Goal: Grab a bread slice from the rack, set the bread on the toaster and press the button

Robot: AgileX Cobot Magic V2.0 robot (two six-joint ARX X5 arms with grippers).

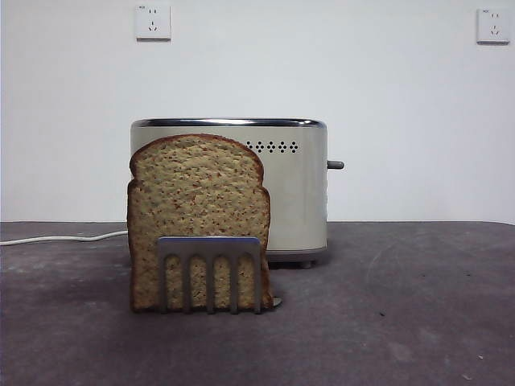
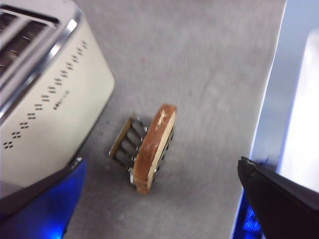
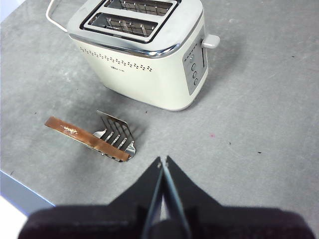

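The slice of bread (image 1: pixel 197 211) stands upright in the grey rack (image 1: pixel 211 269), in front of the cream toaster (image 1: pixel 294 189). The toaster's lever (image 1: pixel 335 165) sticks out on its right side. In the left wrist view the bread (image 2: pixel 155 146) stands edge-on in the rack (image 2: pixel 125 144) beside the toaster (image 2: pixel 47 94); my left gripper (image 2: pixel 154 219) is open, high above them, jaws wide apart. In the right wrist view my right gripper (image 3: pixel 163 167) is shut and empty, above the table, apart from the bread (image 3: pixel 82 137), rack (image 3: pixel 115 134) and toaster (image 3: pixel 144 55).
A white cable (image 1: pixel 60 238) runs left from the toaster. Two wall sockets (image 1: pixel 153 22) are on the white wall behind. The table's front edge (image 3: pixel 20 191) shows in the right wrist view. No arm shows in the front view.
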